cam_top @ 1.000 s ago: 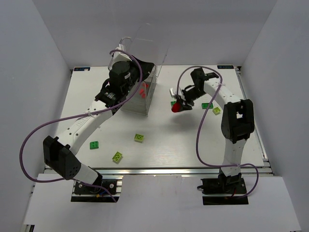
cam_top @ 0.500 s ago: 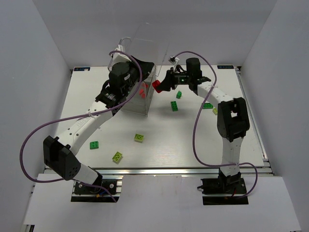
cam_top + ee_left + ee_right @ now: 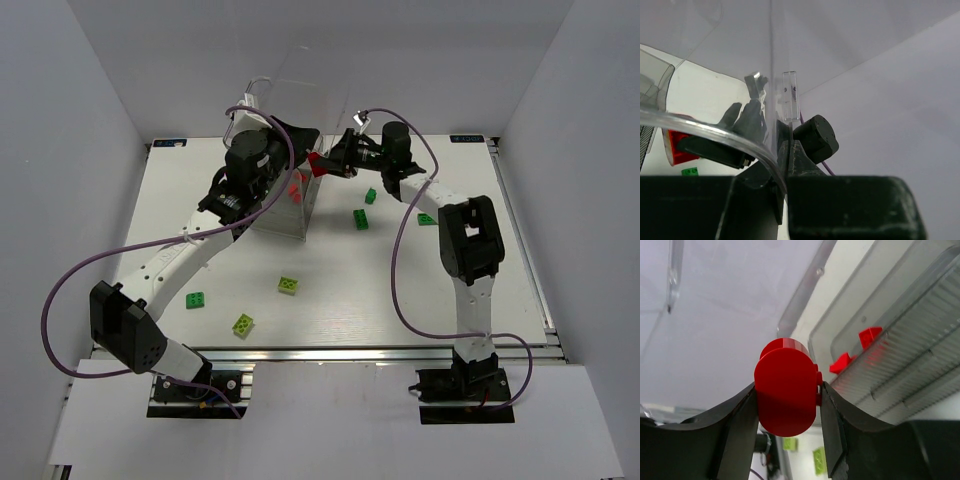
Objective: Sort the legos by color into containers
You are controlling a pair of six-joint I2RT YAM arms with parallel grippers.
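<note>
Right wrist view: the right gripper [image 3: 786, 405] clamps a red brick [image 3: 786, 390] with a rounded face between its two fingers. The jaws stand part-way apart, at the width of the brick. To the upper right, behind a ribbed transparent wall of the clear box [image 3: 905, 360], two more red pieces [image 3: 870, 336] lie together in one compartment.

Left wrist view: the left gripper [image 3: 782, 187], at the bottom of the frame, is closed on a curved clear edge of the box, which runs in from the left and enters between the jaws.

Top external view: both grippers meet at the box in the upper centre, the left one on its top and the right one with its brick at the box's upper right edge. Whether the brick touches the plastic cannot be told. On the table [image 3: 400, 300], green bricks [image 3: 360, 219] lie right of the box, near the right arm. Two yellow-green bricks [image 3: 288, 286] lie lower centre, with a lone green brick [image 3: 195, 300] to their left, beside the left arm.
</note>
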